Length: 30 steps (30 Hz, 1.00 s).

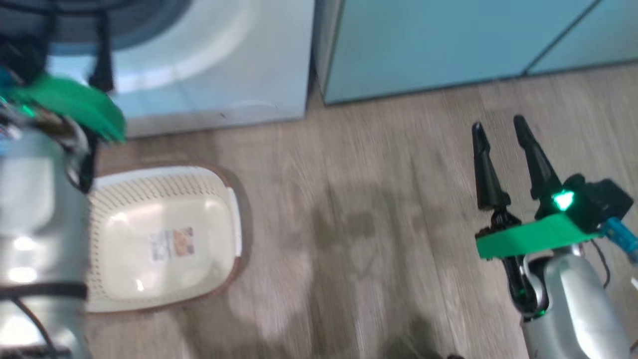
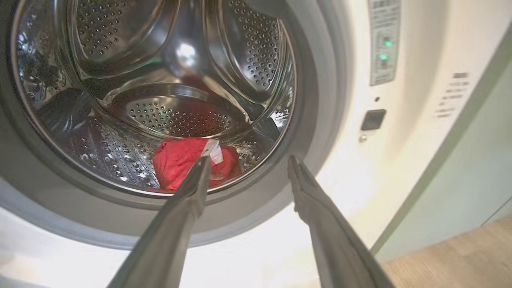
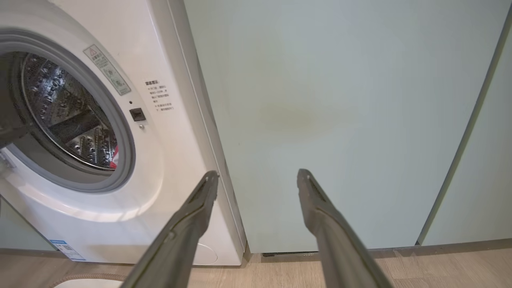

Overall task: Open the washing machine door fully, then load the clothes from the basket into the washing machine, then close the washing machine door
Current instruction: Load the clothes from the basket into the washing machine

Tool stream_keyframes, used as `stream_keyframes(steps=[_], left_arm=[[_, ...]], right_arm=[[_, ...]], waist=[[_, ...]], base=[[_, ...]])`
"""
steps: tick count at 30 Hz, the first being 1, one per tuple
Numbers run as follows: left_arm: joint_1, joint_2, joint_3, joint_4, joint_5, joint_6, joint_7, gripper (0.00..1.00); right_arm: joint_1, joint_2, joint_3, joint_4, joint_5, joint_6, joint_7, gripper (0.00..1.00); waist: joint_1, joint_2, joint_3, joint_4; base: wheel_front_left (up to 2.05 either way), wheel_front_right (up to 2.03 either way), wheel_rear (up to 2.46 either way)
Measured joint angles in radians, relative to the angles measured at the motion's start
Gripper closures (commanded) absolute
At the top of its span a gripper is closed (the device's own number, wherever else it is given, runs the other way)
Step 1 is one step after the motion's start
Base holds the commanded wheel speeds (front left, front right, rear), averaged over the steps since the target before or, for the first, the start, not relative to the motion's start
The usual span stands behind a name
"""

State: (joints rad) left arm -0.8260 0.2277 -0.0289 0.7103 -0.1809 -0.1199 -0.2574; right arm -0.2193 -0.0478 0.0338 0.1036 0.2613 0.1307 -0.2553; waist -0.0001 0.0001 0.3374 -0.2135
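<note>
The washing machine has its round drum opening uncovered; the washing machine door is out of view. The clothes, a red bundle with a white bit, lie on the drum floor just inside the opening, and show as a red sliver in the right wrist view. My left gripper is open at the drum's mouth, holding nothing. My right gripper is open and empty over the floor, facing a teal cabinet. The basket sits on the floor below the machine, with a paper label inside.
Pale teal cabinets stand right of the washing machine. Wooden floor stretches between the basket and my right arm. My pale left forearm covers the basket's left side in the head view.
</note>
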Motion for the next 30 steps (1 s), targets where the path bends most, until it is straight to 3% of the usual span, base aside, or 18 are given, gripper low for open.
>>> stream_keyframes(steps=[18,30], left_arm=[[0.463,-0.134,0.004,-0.317,0.091,0.003,0.001,0.00],[0.707,-0.178,0.020,-0.532,0.078,0.050,0.001,0.00]], right_arm=[[0.107,0.000,0.002,0.030,-0.032,0.000,0.000,0.00],[0.152,0.000,-0.002,0.031,-0.031,0.000,0.000,0.00]], waist=[[0.0000,0.0000,-0.239,0.106],[-0.0001,0.0000,-0.307,0.124]], base=[[0.00,0.00,0.00],[0.00,0.00,0.00]])
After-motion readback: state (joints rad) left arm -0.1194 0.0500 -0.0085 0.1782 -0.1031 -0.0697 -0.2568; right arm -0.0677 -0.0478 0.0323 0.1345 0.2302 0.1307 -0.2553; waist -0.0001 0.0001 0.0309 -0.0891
